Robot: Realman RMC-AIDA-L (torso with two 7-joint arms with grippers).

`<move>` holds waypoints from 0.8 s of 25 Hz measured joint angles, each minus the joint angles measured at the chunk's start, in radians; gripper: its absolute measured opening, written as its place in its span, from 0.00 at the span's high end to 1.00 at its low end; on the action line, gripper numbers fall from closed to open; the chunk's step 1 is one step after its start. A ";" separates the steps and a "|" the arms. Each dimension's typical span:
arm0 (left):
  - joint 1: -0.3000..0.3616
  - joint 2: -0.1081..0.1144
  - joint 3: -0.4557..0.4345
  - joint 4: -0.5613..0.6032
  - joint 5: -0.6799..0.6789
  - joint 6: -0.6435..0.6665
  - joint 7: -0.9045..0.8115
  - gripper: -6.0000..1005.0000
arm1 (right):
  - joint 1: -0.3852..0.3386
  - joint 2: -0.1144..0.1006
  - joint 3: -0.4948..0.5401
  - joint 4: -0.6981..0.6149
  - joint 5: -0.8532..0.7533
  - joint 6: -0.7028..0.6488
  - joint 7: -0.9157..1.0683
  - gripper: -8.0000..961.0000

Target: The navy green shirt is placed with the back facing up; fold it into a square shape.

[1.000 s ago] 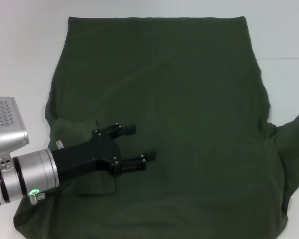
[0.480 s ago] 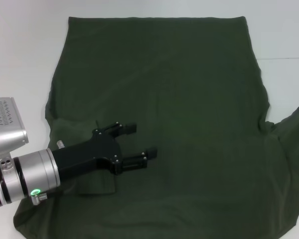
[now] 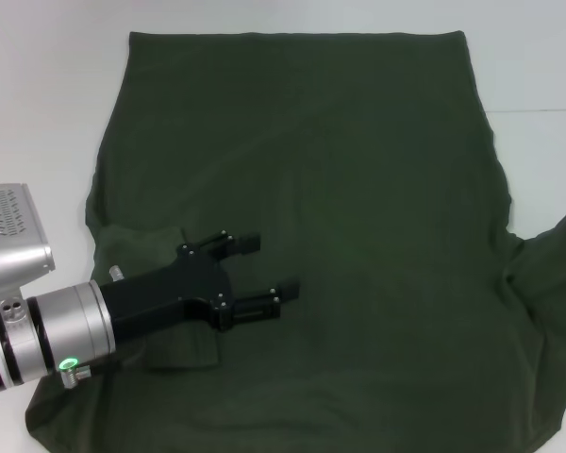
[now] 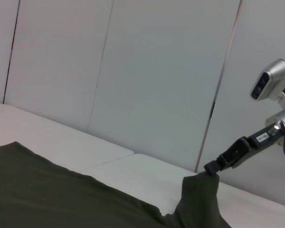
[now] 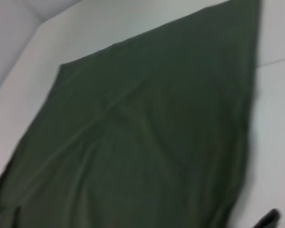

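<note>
The navy green shirt (image 3: 330, 189) lies spread flat on the white table, its left sleeve folded in over the body. My left gripper (image 3: 269, 266) is open and empty, hovering low over the shirt's left part beside that folded sleeve. In the left wrist view my right gripper (image 4: 213, 167) is shut on the tip of the right sleeve (image 4: 199, 194) and holds it up off the table. The raised sleeve shows at the right edge of the head view (image 3: 557, 274); the right gripper itself is out of that view. The right wrist view shows the shirt's body (image 5: 133, 133).
The white table (image 3: 38, 104) shows bare to the left, behind and to the right of the shirt. A seam line (image 3: 538, 110) crosses the table on the right. Pale wall panels (image 4: 156, 80) stand behind the table.
The held right sleeve has shifted at the right edge, its cloth now spreading further out to the right and lower. The left gripper has barely moved.
</note>
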 joint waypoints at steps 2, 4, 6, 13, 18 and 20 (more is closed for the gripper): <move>0.000 0.000 0.000 0.000 0.000 0.001 -0.003 0.10 | 0.005 0.011 0.001 -0.011 0.003 -0.037 0.007 0.96; 0.000 0.000 0.000 0.000 0.000 0.003 -0.005 0.10 | 0.014 0.020 0.000 -0.016 0.003 -0.074 0.016 0.96; 0.000 0.000 0.001 0.000 0.000 0.004 -0.006 0.10 | 0.021 0.023 0.002 -0.016 0.004 -0.102 0.019 0.96; 0.002 0.002 0.000 0.000 0.001 0.005 -0.007 0.10 | 0.040 0.021 0.004 -0.018 0.077 -0.224 0.012 0.96; 0.001 0.002 0.000 0.000 0.001 0.004 -0.007 0.10 | 0.059 0.015 0.001 -0.018 0.102 -0.255 0.024 0.95; 0.000 0.002 0.000 0.000 0.000 0.004 -0.007 0.10 | 0.071 0.014 0.000 -0.018 0.102 -0.258 0.031 0.95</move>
